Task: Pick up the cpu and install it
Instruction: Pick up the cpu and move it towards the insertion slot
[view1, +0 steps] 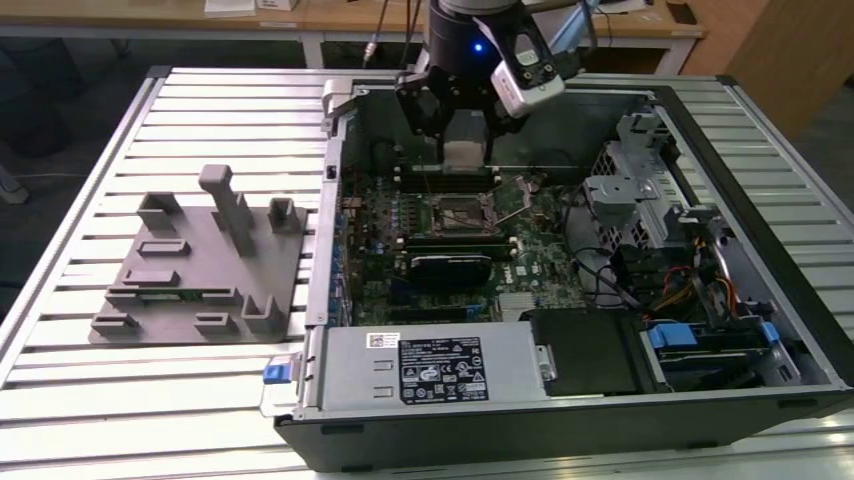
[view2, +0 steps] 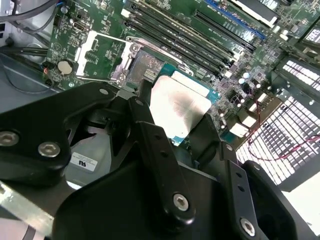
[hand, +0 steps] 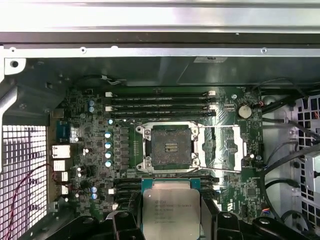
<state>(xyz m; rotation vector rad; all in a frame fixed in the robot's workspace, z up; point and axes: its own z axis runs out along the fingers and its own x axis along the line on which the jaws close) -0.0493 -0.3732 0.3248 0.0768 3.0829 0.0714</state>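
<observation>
The cpu (view1: 462, 152) is a thin square chip with a pale silvery top, and my gripper (view1: 461, 150) is shut on it, a black finger on either side. It hangs above the motherboard (view1: 534, 245) inside the open computer case, toward the case's far wall. In both wrist views the cpu (hand: 171, 212) (view2: 180, 106) sits between my fingers (hand: 125, 222) (view2: 150, 135). The empty cpu socket (hand: 171, 146) (view2: 145, 67) (view1: 461, 213) lies just beyond the chip, with its metal load plate (hand: 226, 149) swung open beside it.
Memory slots (hand: 160, 102) run along the far side of the socket. A grey labelled power-supply box (view1: 427, 365) fills the case's near edge. Cables and drive bays (view1: 667, 270) crowd the exterior view's right. A grey fixture plate (view1: 200, 265) lies on the slatted table at the exterior view's left.
</observation>
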